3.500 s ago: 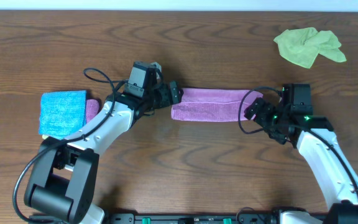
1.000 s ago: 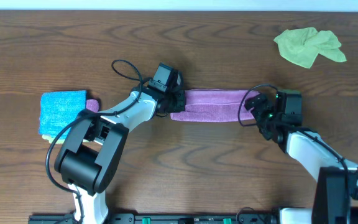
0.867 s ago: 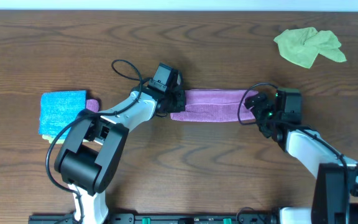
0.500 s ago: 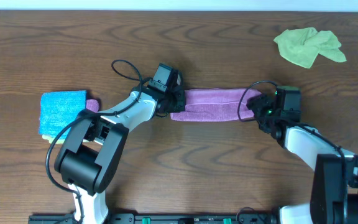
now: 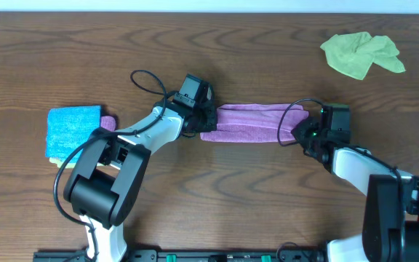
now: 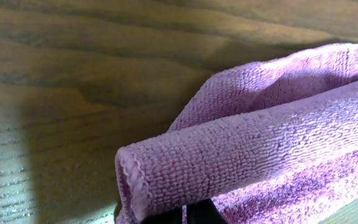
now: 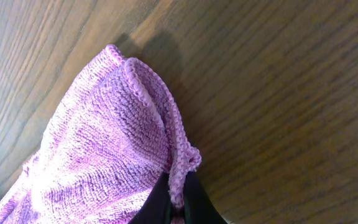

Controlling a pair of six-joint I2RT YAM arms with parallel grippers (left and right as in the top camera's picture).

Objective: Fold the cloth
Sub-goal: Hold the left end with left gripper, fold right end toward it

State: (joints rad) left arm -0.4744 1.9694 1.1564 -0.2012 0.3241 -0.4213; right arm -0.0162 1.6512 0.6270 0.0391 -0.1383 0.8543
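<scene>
Centre of the worktop, and there's the purple cloth, lying as a narrow band with its long axis running straight left to right in the overhead view. One short end points at the left hand, the other at the right hand. The left hand is clamped on the left end, and its wrist view shows the edge rolled over into a thick lip just above the dark fingertips, with the rest of the fabric spreading away to the right. The right hand is pinched tight on the right end (hem caught squarely between the two fingers, corner curling above them). Off to the sides, a folded blue cloth sits at the left, well apart from the band. A crumpled green cloth lies in the far right corner.
</scene>
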